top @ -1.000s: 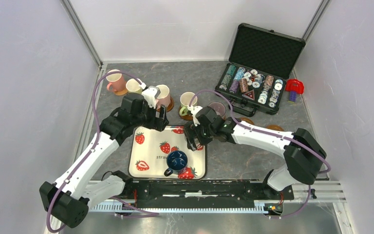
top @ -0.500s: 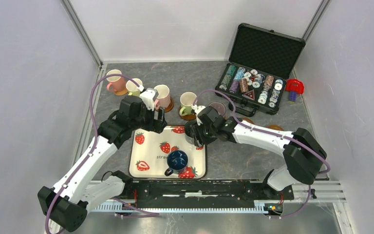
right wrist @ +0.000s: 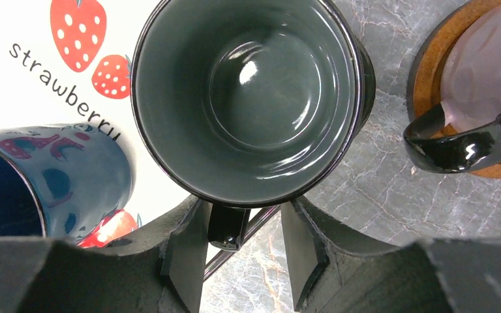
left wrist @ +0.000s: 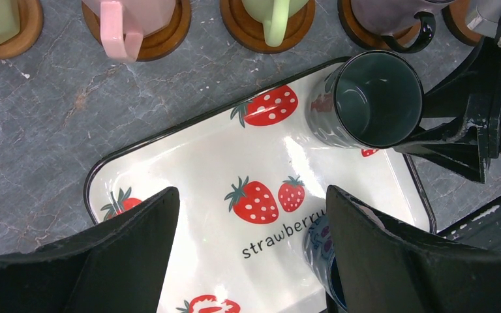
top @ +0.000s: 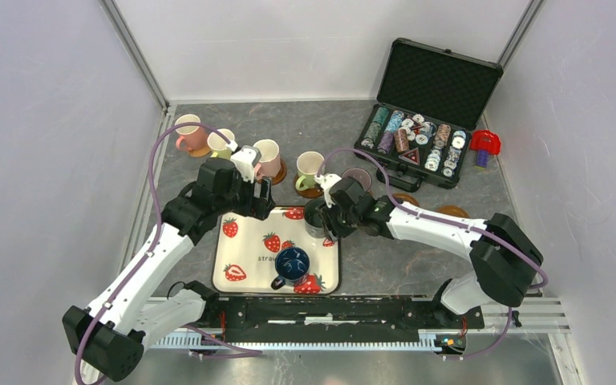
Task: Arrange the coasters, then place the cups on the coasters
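Your right hand (right wrist: pixel 244 205) sits low over the dark grey-green cup (right wrist: pixel 248 91), which stands on the far right corner of the strawberry tray (left wrist: pixel 189 169). Its fingers bracket the cup's handle (right wrist: pixel 228 228). A gap shows on one side, so the handle is not yet pinched. Close squarely on the handle and check that both pads bear on it before you lift. Then raise the cup straight up. The dark blue cup (right wrist: pixel 13 195) is just beside it on the tray, and the mauve cup (right wrist: pixel 489 72) on its coaster (right wrist: pixel 430 72) is near on the other side. A sideways drag would likely knock one of them. Carry the cup upright to the free orange-brown coaster (top: pixel 451 210) on the bench to the right, and set its base down inside the rim. Your left hand (left wrist: pixel 248 195) hangs spread wide and empty above the tray, so keep it clear of the lift path. The only legible writing is the word "strawberry" (left wrist: pixel 284 238) printed on the tray.
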Tool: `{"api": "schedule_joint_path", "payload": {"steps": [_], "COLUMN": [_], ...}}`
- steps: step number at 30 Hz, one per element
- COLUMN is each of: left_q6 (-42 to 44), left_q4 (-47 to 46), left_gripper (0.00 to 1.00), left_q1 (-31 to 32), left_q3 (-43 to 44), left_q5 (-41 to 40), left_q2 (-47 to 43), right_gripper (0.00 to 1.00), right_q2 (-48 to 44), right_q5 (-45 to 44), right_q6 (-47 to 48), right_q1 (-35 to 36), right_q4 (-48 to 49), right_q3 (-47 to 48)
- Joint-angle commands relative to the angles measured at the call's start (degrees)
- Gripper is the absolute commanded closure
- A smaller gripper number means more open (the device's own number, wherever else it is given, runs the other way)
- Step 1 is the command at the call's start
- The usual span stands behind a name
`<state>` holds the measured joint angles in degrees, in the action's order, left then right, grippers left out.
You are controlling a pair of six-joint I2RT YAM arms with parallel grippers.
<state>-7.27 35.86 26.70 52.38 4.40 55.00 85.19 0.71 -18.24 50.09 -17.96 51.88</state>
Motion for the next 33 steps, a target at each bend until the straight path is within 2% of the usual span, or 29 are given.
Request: {"api": "schedule_joint_path", "payload": {"steps": [1, 4, 6, 12, 23, 29, 33], "left_q6": [-0.22, 0.08, 0.23, 1.15, 4.0, 4.5, 5.02], "left_q4": [-1.49, -1.49, -1.45, -1.48, -3.5, -4.83, -4.83], "left_gripper": [0.11, 0.11, 0.11, 0.11, 0.11, 0.1, 0.1], "left_q1": [-0.33, -0.29, -0.34, -0.41, -0.35, -0.43, -0.51], "left_q3": [0.33, 0.62, 0.97, 1.51, 3.55, 5.63, 7.16], "left_q5": [-0.49, -0.58, -0.55, -0.62, 0.55, 1.7, 1.86], "left_q2": [0.27, 0.44, 0.87, 1.85, 3.99, 5.96, 7.48], "right_gripper": [0.51, 0.54, 0.61, 1.0, 1.0, 1.0, 1.0], "right_q2": [-1.56, -2.83, -3.41, -8.55, -30.42, -38.81, -40.82], "right_q5": [-0.95, -1.27, -1.67, -2.04, -4.48, -13.44, -12.72], "right_q6": [4.82, 6.26, 6.86, 10.98, 23.39, 19.22, 16.95], "right_q1": [0.03, 0.07, 0.1, 0.19, 0.16, -0.91, -8.22], "right_q4": [3.32, 4.31, 4.85, 5.02, -1.94, -5.62, -7.62], "right_q3": [-2.02, -4.11, -4.97, -7.09, -15.7, -16.84, -15.6]}}
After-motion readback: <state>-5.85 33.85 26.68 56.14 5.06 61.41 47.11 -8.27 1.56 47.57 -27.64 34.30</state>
